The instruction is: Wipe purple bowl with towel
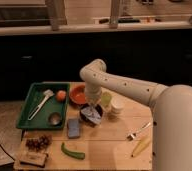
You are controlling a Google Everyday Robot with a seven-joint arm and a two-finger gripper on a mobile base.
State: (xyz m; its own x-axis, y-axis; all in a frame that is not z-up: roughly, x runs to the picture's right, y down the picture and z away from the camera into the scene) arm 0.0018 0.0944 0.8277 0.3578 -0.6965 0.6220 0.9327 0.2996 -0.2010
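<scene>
The purple bowl is a small dark bowl near the middle of the wooden table, just in front of an orange bowl. A pale towel lies in and over it. My gripper reaches down from the white arm and hovers above the bowl. The gripper hides part of the bowl's inside.
A green tray at the left holds a utensil, an orange fruit and a small metal bowl. Two cups stand right of the bowl. A blue sponge, green vegetable, grapes, fork and banana lie in front.
</scene>
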